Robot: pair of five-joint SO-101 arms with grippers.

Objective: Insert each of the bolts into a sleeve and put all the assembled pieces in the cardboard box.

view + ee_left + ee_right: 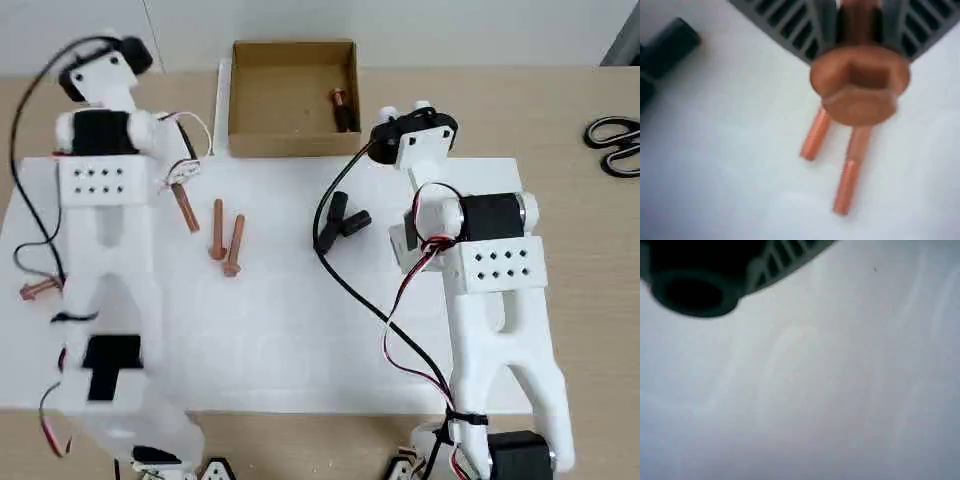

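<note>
The left claw (858, 25) is clamped shut on a copper-coloured, hex-headed metal bolt (860, 87), held over the white mat (280, 330) that covers the tabletop (590, 260). Two more copper bolts (218, 228) lie side by side on the mat just beside it. The right claw (345, 222) grips a black cylindrical sleeve (690, 297) near mid-mat. The brown cardboard box (290, 140) beyond the mat holds one assembled piece (342, 108).

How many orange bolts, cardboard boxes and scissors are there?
Orange bolts: 5
Cardboard box: 1
Scissors: 1
Total: 7
</note>
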